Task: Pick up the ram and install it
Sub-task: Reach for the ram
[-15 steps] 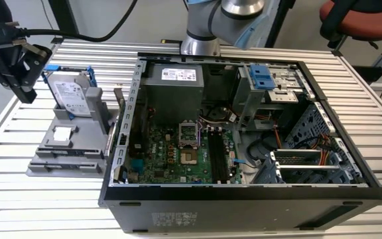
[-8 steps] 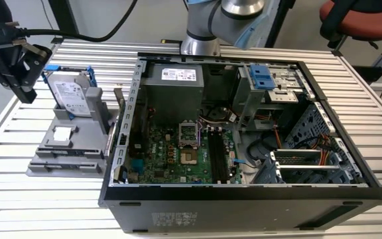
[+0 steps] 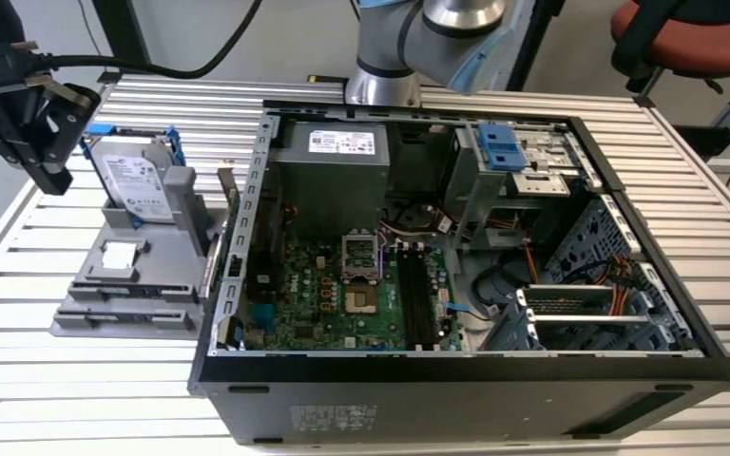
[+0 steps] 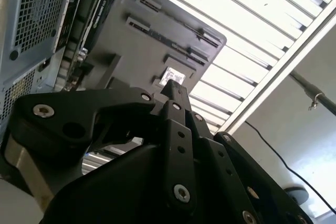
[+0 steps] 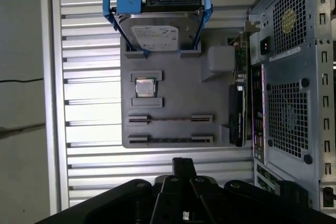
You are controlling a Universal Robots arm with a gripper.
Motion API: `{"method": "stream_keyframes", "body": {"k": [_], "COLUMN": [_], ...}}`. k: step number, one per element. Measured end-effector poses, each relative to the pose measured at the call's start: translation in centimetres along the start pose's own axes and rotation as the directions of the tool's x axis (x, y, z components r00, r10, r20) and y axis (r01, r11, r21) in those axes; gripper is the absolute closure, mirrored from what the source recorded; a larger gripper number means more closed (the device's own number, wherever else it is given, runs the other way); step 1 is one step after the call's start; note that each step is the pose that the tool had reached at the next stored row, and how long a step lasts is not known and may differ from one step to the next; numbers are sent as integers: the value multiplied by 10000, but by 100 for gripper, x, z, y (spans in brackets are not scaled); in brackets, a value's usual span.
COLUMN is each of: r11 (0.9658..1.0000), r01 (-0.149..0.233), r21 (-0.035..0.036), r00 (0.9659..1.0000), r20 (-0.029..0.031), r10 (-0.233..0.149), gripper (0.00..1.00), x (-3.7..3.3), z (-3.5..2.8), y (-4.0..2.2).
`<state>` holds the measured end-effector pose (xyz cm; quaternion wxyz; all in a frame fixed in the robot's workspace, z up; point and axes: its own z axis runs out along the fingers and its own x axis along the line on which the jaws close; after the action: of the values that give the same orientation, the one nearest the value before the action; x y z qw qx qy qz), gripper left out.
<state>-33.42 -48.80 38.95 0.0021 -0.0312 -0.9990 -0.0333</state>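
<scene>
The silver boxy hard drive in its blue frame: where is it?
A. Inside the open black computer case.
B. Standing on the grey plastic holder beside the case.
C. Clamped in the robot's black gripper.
B: the hard drive stands upright on the grey holder, outside the case and apart from the gripper.

A slatted aluminium table (image 3: 61,385) carries an open computer case (image 3: 467,404) and, just beside it, a grey parts holder (image 3: 130,318).
</scene>
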Motion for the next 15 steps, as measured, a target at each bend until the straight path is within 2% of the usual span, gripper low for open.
{"method": "stream_keyframes", "body": {"k": [1,4,6,8,12,15], "r11": [10000,9999,9992,9970,9888,9792], "r01": [1,115,407,770,1489,2029], "r21": [-19,-19,-18,-16,-17,-15], "r00": [10000,9999,9992,9970,9888,9791], "r20": [7,0,-20,-45,-92,-129], "r10": [-1,-115,-407,-770,-1490,-2029], "gripper": [100,100,100,100,100,100], "x": [0,0,0,0,0,0], "z": [0,1,1,0,1,1], "y": [0,0,0,0,0,0]}}
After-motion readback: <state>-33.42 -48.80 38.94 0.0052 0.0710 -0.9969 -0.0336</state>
